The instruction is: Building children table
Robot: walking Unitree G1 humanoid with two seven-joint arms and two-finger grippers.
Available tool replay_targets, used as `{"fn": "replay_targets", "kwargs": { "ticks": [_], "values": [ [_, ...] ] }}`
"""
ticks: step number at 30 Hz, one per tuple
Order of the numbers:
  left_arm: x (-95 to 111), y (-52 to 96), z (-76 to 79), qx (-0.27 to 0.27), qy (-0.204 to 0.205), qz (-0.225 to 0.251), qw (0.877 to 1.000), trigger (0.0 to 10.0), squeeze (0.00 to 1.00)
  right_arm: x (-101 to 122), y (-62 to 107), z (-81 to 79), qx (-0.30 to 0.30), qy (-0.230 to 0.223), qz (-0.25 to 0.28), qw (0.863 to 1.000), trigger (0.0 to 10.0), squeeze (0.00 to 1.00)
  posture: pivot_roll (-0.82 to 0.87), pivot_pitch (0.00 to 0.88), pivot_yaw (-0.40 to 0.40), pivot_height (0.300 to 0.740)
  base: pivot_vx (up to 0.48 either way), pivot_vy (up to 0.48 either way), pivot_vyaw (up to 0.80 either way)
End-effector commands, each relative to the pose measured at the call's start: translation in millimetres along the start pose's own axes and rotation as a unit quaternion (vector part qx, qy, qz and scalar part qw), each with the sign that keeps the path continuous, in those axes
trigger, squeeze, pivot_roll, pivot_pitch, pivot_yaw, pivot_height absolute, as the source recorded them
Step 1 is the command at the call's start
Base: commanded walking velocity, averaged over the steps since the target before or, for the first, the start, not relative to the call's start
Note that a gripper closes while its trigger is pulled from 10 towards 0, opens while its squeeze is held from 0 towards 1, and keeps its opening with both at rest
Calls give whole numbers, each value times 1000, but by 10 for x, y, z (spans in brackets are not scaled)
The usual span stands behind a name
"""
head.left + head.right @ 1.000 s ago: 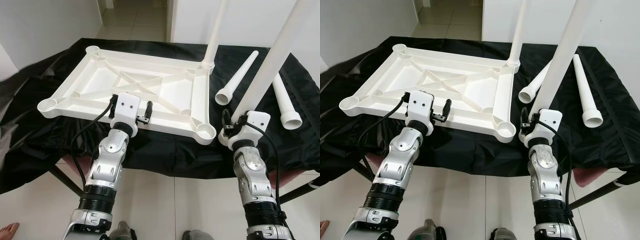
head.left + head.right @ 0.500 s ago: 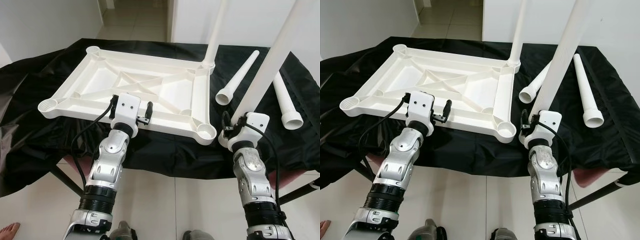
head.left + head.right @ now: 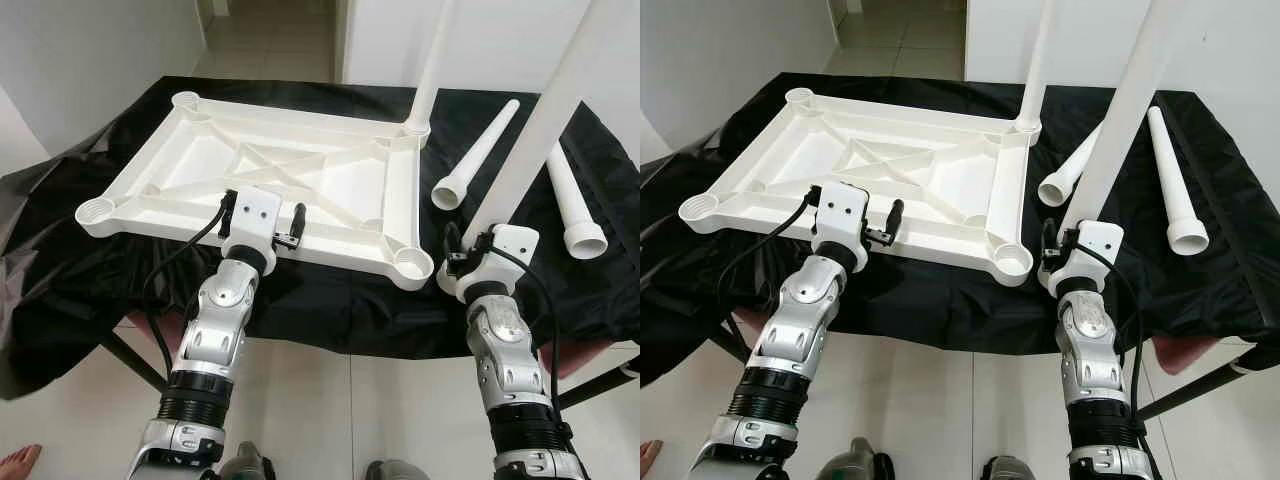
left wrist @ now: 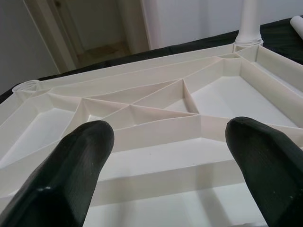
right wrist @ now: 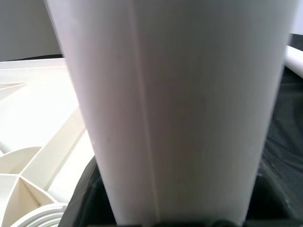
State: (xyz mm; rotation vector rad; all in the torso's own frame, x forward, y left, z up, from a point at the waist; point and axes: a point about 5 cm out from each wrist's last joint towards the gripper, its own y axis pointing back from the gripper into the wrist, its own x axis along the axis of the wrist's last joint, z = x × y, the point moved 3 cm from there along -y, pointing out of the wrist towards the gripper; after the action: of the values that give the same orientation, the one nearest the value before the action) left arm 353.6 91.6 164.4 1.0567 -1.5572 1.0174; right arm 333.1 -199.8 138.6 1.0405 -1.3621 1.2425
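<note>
Head views: inverted white tabletop (image 3: 265,180) on black cloth (image 3: 330,290); one leg (image 3: 432,70) upright in far right socket; two loose legs (image 3: 478,155) right of tabletop.
Left wrist: left gripper (image 4: 170,161) spread above tabletop's near rim.
Right wrist: right gripper (image 3: 462,252) clamped on held leg (image 5: 175,109), upright beside tabletop's near right socket (image 3: 412,263).

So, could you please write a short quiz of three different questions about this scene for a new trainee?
1. True or false: one leg already stands in a corner of the white tabletop.
2. How many loose legs lie on the black cloth?
3. What does the right end effector hold? A) a table leg B) the cloth C) nothing

Key: 1. true. 2. two. 3. A. The left end effector, open, hovers at the tabletop's near edge.
</note>
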Motion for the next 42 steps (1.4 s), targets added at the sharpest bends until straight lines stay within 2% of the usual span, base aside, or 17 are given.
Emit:
{"fn": "replay_targets", "kwargs": {
  "ticks": [1, 35, 36, 37, 38, 42],
  "values": [
    [-26, 7, -56, 39, -3, -5, 999, 10000, 0, 38, -13, 4, 1, 1, 7, 1000, 10000, 0, -29, 62, 54, 740, 0, 0, 0],
    [-26, 7, -56, 39, -3, -5, 999, 10000, 0, 38, -13, 4, 1, 1, 7, 1000, 10000, 0, -29, 62, 54, 740, 0, 0, 0],
    [-26, 6, -56, 39, -3, -5, 999, 10000, 0, 37, -15, 5, 1, 1, 7, 1000, 10000, 0, -29, 0, 0, 740, 0, 0, 0],
    [-16, 11, -32, 35, -2, -3, 999, 10000, 0, 89, -68, 52, -3, -36, 11, 999, 10000, 1000, -28, 0, 0, 740, 0, 0, 0],
    [-8, 14, -13, 32, -2, -2, 999, 10000, 0, 130, -106, 85, -5, -64, 16, 998, 10000, 1000, -28, 0, 0, 740, 0, 0, 0],
    [-1, 19, 10, 29, -1, -1, 1000, 10000, 0, 174, -144, 120, -6, -93, 21, 995, 10000, 1000, -26, 0, 0, 740, 0, 0, 0]
  ]
}}
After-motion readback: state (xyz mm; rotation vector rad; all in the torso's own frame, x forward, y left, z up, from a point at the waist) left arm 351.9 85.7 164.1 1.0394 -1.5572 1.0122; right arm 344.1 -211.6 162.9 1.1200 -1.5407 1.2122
